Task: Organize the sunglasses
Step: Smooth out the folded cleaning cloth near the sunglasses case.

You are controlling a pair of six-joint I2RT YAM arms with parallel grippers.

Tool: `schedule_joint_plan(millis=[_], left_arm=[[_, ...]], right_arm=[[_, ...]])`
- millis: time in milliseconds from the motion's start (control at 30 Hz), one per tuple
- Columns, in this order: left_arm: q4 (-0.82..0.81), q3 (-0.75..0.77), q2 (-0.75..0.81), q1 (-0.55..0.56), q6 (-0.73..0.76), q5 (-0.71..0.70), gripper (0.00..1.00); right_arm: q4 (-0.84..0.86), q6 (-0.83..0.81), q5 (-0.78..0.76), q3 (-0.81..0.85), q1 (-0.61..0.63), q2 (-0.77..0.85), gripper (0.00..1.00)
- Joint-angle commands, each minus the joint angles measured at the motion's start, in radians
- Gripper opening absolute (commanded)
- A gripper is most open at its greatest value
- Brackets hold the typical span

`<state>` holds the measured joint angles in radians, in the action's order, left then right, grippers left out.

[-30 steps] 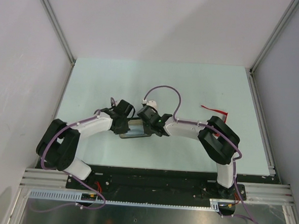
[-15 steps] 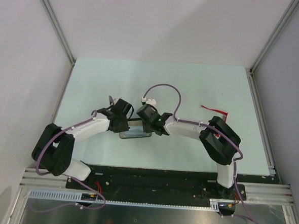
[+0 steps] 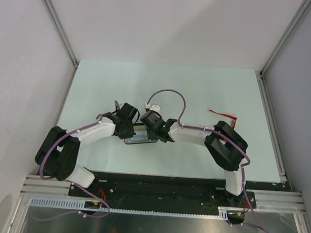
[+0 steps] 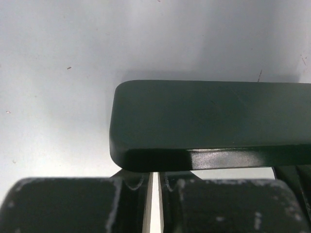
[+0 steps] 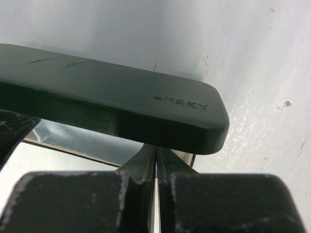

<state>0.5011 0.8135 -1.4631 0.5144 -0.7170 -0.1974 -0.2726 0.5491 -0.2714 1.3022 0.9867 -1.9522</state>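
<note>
Left gripper (image 4: 154, 199) fingers pressed nearly together, thin slit between, tucked under the raised lid of the black case (image 4: 209, 121). Right gripper (image 5: 155, 194) is the same at the other end. Can't tell if either pinches a rim. Sunglasses (image 3: 216, 112) lie right of the case, partly behind the right arm (image 3: 225, 144). The far table (image 3: 199, 87) is open.

We looked into a robot lab's test cell.
A left arm (image 3: 94, 130) and a right arm (image 3: 194, 134) stood bolted to a black plate (image 3: 156, 186) at the edge of a pale green table (image 3: 162, 85), boxed in by blank white walls (image 3: 166, 22) and aluminium rails (image 3: 58, 25), purple cables (image 3: 170, 90) looping over them.
</note>
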Motion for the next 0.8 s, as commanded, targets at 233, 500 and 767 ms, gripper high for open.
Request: schedule_joint_plan(millis=[233,500,767], left_arm=[[-0.022,-0.049,0.004,-0.007,0.005,-0.002,0.08],[-0.021,-0.068,-0.011,-0.005,0.011,-0.02,0.06],[-0.021,-0.059,0.017,-0.007,0.024,-0.03,0.06]], right_arm=[[-0.069,0.034,-0.058,0.034,0.007,-0.007,0.0],[-0.054,0.025,-0.066,0.035,0.009,-0.007,0.0],[-0.008,-0.017,-0.031,0.049,0.021,0.052,0.15]])
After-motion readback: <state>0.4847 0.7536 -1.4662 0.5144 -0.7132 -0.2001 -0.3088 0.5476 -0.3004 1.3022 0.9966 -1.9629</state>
